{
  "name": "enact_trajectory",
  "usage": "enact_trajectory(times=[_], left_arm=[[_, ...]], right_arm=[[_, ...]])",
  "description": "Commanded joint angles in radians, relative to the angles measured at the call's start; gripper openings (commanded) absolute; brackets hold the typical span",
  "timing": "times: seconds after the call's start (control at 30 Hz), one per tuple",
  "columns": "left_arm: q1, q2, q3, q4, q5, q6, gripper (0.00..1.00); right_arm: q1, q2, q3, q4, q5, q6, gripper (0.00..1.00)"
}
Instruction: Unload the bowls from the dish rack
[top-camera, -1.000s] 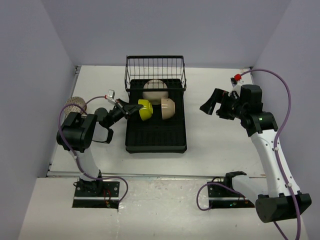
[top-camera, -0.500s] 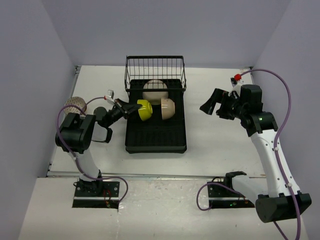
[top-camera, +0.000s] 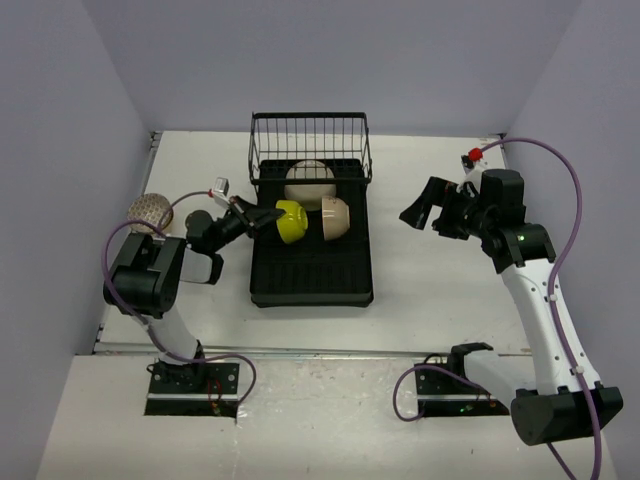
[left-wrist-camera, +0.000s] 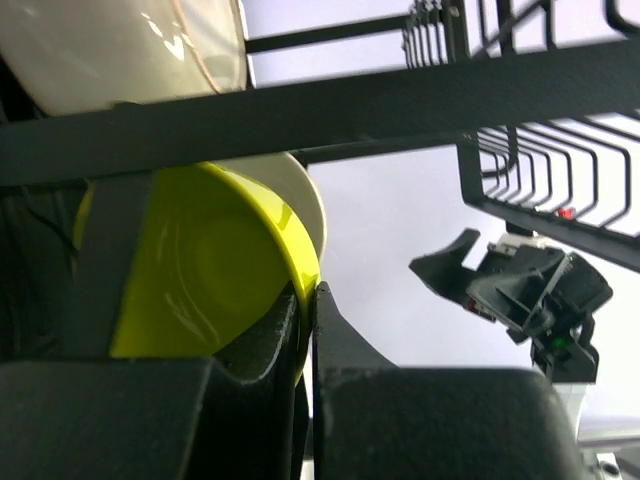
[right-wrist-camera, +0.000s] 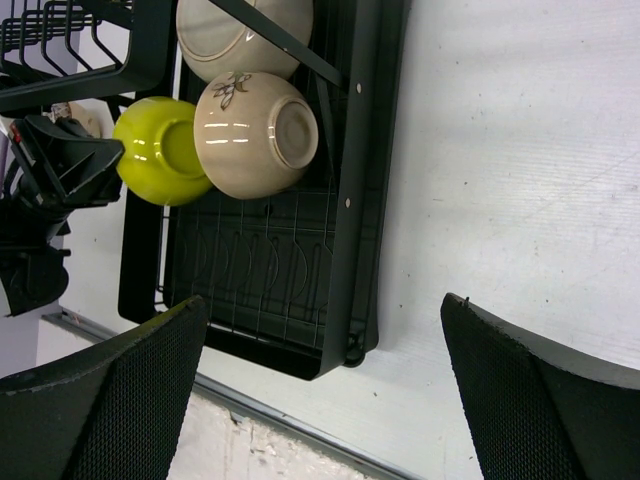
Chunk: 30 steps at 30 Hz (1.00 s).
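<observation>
The black dish rack (top-camera: 310, 272) lies mid-table with its wire basket (top-camera: 310, 138) at the far end. In it stand a lime-yellow bowl (top-camera: 291, 221), a cream bowl (top-camera: 336, 216) beside it, and a larger cream bowl (top-camera: 309, 184) under the basket. My left gripper (top-camera: 262, 218) is shut on the lime-yellow bowl's rim (left-wrist-camera: 300, 262) at the rack's left side. The net-pattern bowl (top-camera: 146, 209) sits on the table at the far left. My right gripper (top-camera: 418, 209) is open and empty, right of the rack. A third cream bowl is not in view.
The right wrist view shows the rack (right-wrist-camera: 300, 270), the lime-yellow bowl (right-wrist-camera: 160, 150), the cream bowl (right-wrist-camera: 255, 130) and the larger one (right-wrist-camera: 240, 35). The rack's black side rail (left-wrist-camera: 320, 110) crosses just above the held bowl. Bare white table (top-camera: 440, 280) lies right of the rack.
My left arm's elbow has swung a little to the left and toward the near edge. The gripper stays shut on the lime-yellow bowl, which has barely moved. The right arm has not moved.
</observation>
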<state>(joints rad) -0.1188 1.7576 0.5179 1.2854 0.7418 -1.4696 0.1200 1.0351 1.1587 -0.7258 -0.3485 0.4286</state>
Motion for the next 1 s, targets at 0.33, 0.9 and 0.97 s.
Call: enact_trajectory(times=[0.33, 0.9, 0.97], left_arm=[[0.007, -0.101, 0.005, 0.362, 0.033, 0.041, 0.00], [0.010, -0.412, -0.065, 0.022, 0.056, 0.127, 0.00], [0.014, -0.472, -0.068, -0.122, 0.054, 0.173, 0.00]], right_arm=[[0.004, -0.006, 0.009, 0.016, 0.009, -0.013, 0.99], [0.004, -0.021, 0.006, 0.025, -0.023, 0.016, 0.99], [0.004, -0.032, -0.001, 0.028, -0.024, 0.021, 0.99]])
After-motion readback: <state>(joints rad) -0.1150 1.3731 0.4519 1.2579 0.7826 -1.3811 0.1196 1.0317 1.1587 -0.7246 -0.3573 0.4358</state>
